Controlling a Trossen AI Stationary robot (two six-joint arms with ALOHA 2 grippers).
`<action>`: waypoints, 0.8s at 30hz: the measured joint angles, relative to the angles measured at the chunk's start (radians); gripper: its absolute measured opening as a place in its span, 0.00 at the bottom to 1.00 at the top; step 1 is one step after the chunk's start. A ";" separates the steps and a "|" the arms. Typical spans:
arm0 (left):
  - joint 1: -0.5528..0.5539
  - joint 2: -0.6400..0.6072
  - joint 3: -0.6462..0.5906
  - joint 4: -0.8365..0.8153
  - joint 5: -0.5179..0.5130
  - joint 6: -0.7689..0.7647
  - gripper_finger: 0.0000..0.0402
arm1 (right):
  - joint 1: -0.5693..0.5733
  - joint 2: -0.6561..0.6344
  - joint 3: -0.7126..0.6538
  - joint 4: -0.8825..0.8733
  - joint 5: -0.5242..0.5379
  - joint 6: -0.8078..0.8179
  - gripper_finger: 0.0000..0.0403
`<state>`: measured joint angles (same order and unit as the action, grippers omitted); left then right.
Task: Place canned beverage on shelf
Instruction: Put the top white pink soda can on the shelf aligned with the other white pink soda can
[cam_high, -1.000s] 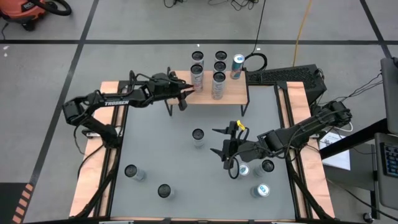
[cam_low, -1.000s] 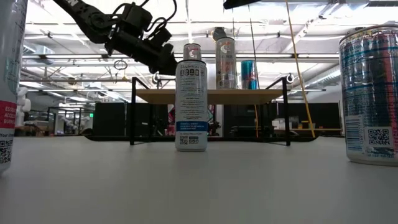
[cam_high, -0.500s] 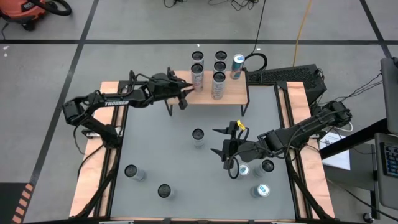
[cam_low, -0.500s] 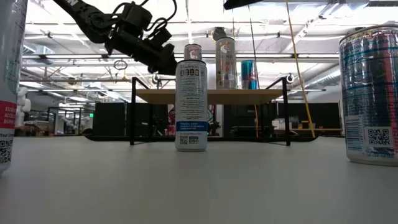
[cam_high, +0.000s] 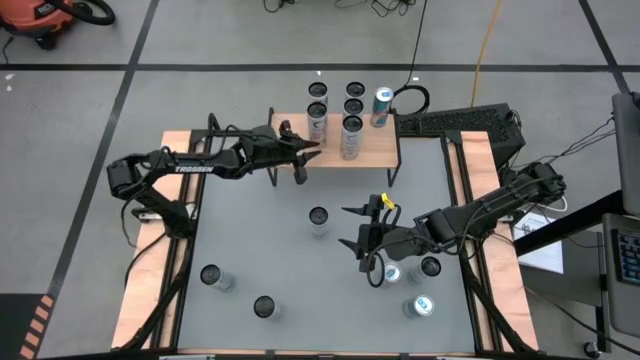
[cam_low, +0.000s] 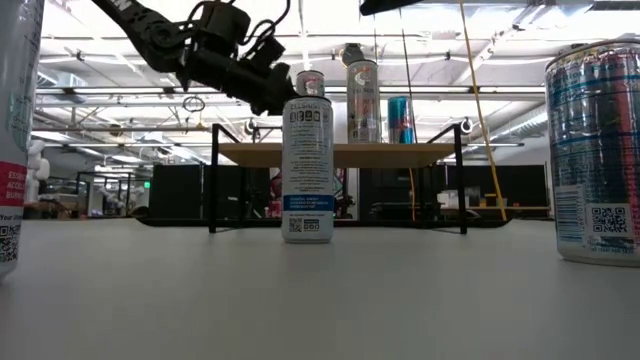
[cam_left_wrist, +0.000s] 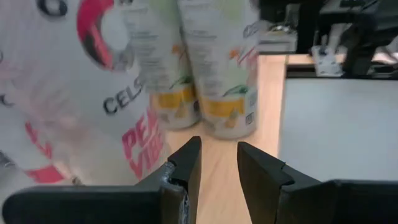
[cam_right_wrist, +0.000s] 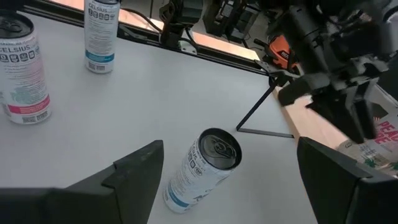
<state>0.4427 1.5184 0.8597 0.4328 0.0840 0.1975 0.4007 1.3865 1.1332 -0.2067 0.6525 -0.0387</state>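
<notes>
The shelf (cam_high: 380, 152), a light wood plank on thin black legs, stands at the table's far edge and carries several upright cans. My left gripper (cam_left_wrist: 219, 149) hovers over the shelf's left part with only a narrow gap between its fingers and nothing in it. It is right beside a white can with pink lettering (cam_left_wrist: 93, 93), also visible in the high view (cam_high: 318, 128). My right gripper (cam_right_wrist: 230, 168) hangs wide open above mid-table. A white can with a blue band (cam_right_wrist: 202, 168) stands on the table ahead of it and below it. My left gripper comes in nearly level from the table's left. Its finger (cam_left_wrist: 183, 162) stands close to the pink-lettered can's side (cam_left_wrist: 146, 149). Whether the two touch, I cannot tell. The can stands upright on the shelf.
Several more cans stand on the grey table: two near the front left (cam_high: 212, 277) (cam_high: 264, 307) and three under the right arm (cam_high: 420, 305). Two cans with yellow-green labels (cam_left_wrist: 217, 74) stand on the shelf beyond my left gripper. A keyboard (cam_high: 460, 122) lies to the right of the shelf.
My left gripper has shifted a little toward the table's near edge over the shelf's left part. Its finger gap is unchanged. The cans on the shelf stand as before.
</notes>
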 joint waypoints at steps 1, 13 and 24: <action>0.000 0.010 0.000 0.018 -0.012 0.002 0.26 | 0.000 0.000 0.000 0.001 0.000 0.000 0.75; 0.014 0.077 0.000 0.131 -0.045 0.021 0.26 | 0.001 0.000 0.000 -0.014 -0.003 0.016 0.75; 0.029 0.077 0.000 0.145 -0.050 0.019 0.26 | 0.001 0.000 0.000 -0.023 -0.003 0.024 0.75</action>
<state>0.4717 1.5951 0.8600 0.5777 0.0345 0.2167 0.4019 1.3865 1.1332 -0.2302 0.6495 -0.0144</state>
